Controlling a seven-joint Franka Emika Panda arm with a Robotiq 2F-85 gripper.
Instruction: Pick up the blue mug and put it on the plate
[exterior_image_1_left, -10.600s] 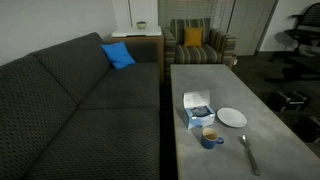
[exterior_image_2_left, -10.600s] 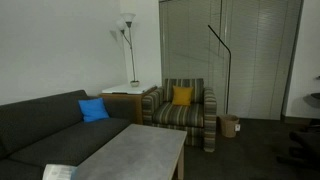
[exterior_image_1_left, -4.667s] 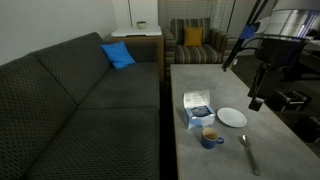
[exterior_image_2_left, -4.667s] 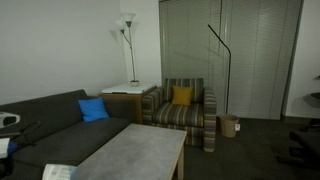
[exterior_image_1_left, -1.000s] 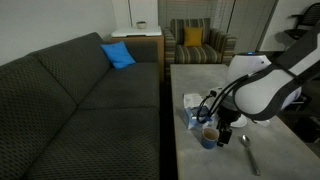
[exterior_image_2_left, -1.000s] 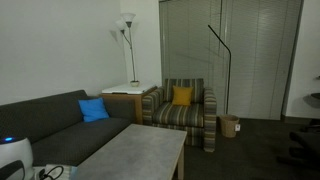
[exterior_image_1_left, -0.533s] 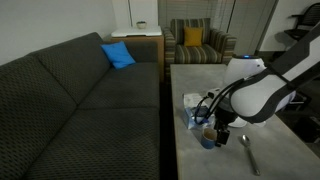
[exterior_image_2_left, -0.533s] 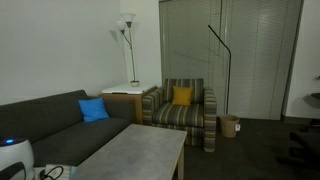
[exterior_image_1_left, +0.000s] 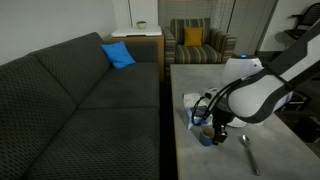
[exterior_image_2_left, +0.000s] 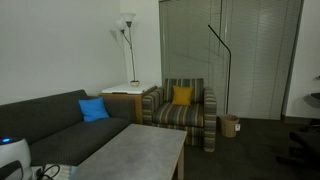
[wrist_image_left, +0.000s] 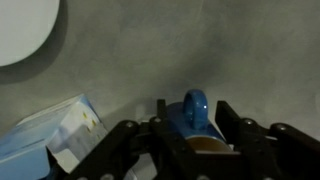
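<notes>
The blue mug (wrist_image_left: 193, 112) stands on the grey table with its handle pointing away from my wrist and its tan inside showing. My gripper (wrist_image_left: 190, 107) is down over it, one finger on each side of the mug's handle, still closing. In an exterior view the mug (exterior_image_1_left: 205, 137) sits on the table under the gripper (exterior_image_1_left: 212, 130), near the table's front. The white plate (wrist_image_left: 24, 26) lies flat a short way off, at the upper left of the wrist view. The arm hides it in the exterior view.
A white-and-blue box (exterior_image_1_left: 195, 102) lies right beside the mug (wrist_image_left: 52, 138). A spoon (exterior_image_1_left: 247, 151) rests on the table (exterior_image_1_left: 200, 70) near its front edge. A dark sofa (exterior_image_1_left: 80, 100) runs along one side of the table; a striped armchair (exterior_image_1_left: 197, 42) stands beyond it.
The jaws have closed partway from wide open, around the mug's handle. The arm has come down a long way, and the mug stays on the table.
</notes>
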